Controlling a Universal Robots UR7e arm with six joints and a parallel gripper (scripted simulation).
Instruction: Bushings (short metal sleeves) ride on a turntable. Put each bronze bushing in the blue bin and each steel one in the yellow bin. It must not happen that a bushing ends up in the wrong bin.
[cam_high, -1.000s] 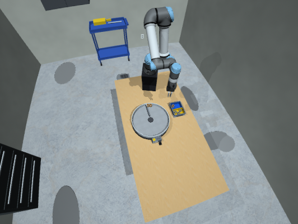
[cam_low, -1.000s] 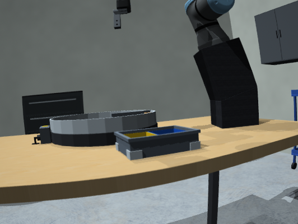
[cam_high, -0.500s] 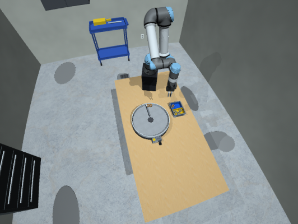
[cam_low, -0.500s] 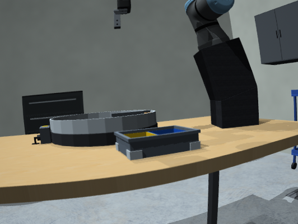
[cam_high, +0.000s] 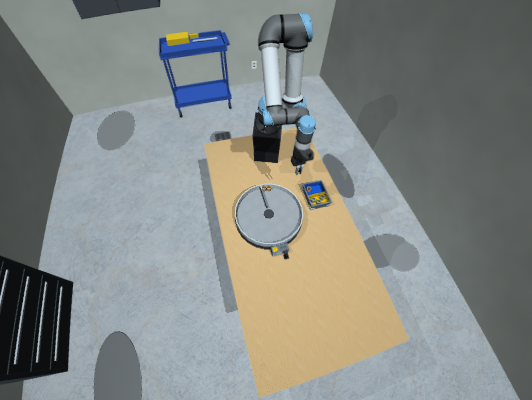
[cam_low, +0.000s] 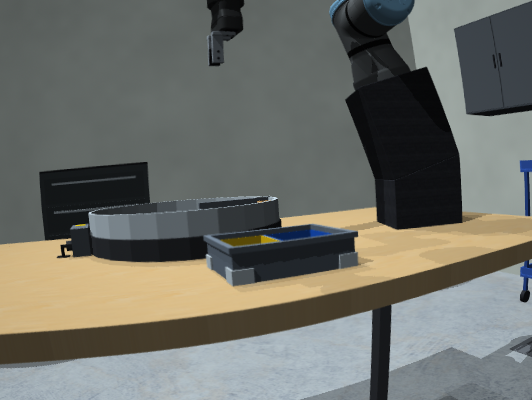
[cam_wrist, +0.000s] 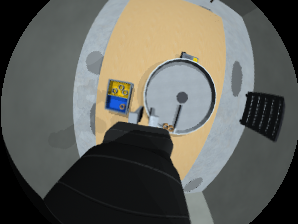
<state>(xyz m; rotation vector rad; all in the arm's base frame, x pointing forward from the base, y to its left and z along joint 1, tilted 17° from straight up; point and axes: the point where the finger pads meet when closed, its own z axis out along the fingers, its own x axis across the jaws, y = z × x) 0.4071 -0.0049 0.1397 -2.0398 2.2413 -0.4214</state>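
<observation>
Above the worktop (cam_high: 320, 285) (cam_low: 125, 300) (cam_wrist: 150, 30), the tool (cam_high: 298, 170) (cam_low: 216, 64) (cam_wrist: 146, 112) hangs high, well apart from the bins. Its two fingers are spread a part of the way, with a gap between them, and they hold no bushing.

On the turntable (cam_high: 280, 225) (cam_low: 180, 225) (cam_wrist: 195, 110), a small group of bronze bushings (cam_high: 266, 188) (cam_low: 262, 201) (cam_wrist: 168, 127) lies close to the rim, just beside the outer end of the dark bar (cam_high: 264, 198) (cam_low: 230, 203) (cam_wrist: 178, 117). The exact number of them I cannot tell.

Beside the turntable stand the two bins, joined in one grey tray. The blue bin (cam_high: 317, 186) (cam_low: 305, 233) (cam_wrist: 116, 102) is on the side nearer to the black pedestal (cam_high: 267, 147) (cam_low: 420, 160), and it has one bronze bushing (cam_high: 309, 189) (cam_wrist: 122, 106) inside. In the yellow bin (cam_high: 326, 196) (cam_low: 250, 241) (cam_wrist: 112, 84) there are several steel bushings (cam_high: 317, 200) (cam_wrist: 120, 90). Near the turntable's rim, a small grey box (cam_high: 280, 249) (cam_low: 80, 241) (cam_wrist: 190, 57) carries a yellow part on top.
</observation>
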